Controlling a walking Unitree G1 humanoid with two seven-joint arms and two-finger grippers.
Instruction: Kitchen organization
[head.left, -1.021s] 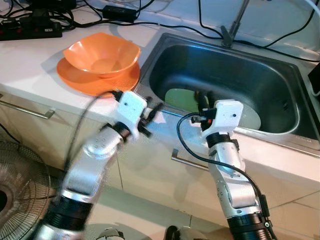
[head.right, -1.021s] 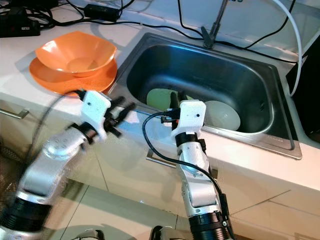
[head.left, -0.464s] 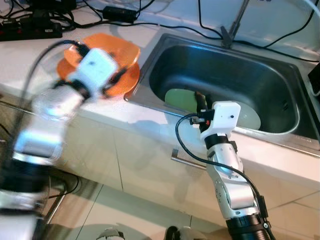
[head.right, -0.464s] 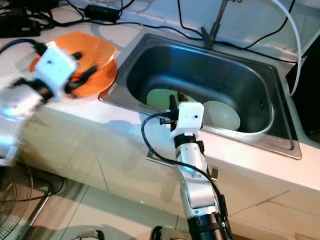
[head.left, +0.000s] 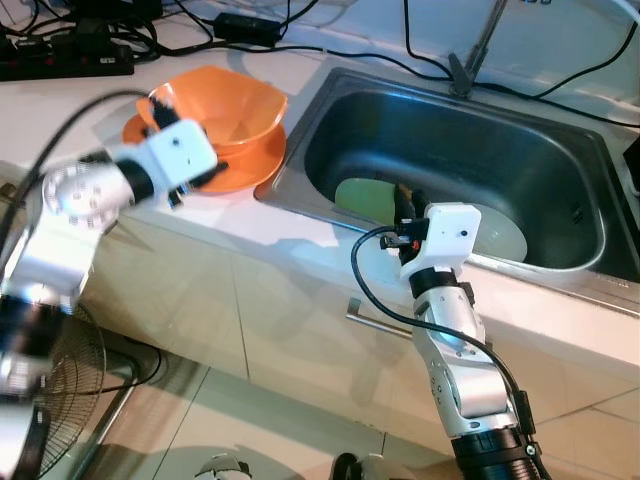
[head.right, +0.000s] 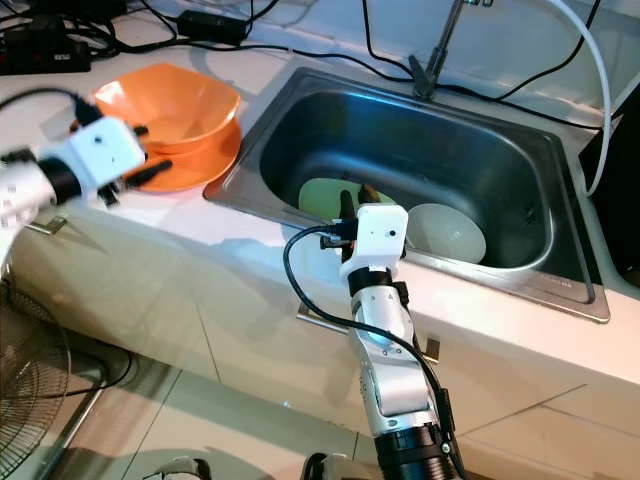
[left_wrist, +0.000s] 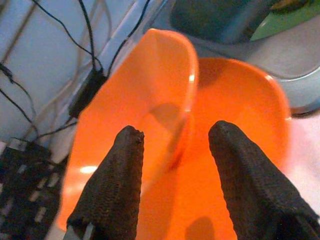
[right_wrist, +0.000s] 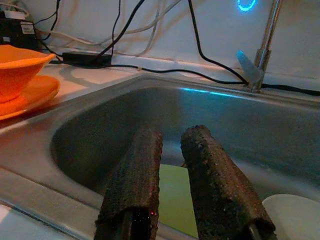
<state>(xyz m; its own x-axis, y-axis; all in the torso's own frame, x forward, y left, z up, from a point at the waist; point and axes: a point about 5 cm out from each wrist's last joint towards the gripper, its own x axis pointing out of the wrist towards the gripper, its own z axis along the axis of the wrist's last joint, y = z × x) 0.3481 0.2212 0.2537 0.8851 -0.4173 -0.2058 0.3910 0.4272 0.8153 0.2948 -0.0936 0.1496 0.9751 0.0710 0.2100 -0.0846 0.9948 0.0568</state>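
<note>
Orange bowl (head.left: 222, 112) on orange plate (head.left: 243, 169), white counter (head.left: 60, 105). Grey steel sink (head.left: 560, 265) holding a pale green plate (head.left: 365, 196) and a white bowl (head.right: 447, 232). Black cables (head.left: 350, 50); black textured fingers (left_wrist: 112, 185); silver-and-white arms.

A white countertop (head.left: 70, 110) carries an orange plate (head.left: 240, 170) with an orange bowl (head.left: 225, 105) on it — just beside the steel sink (head.left: 455, 150). Black cables (head.left: 330, 50) and a power strip (head.left: 65, 62) lie along the back.
</note>
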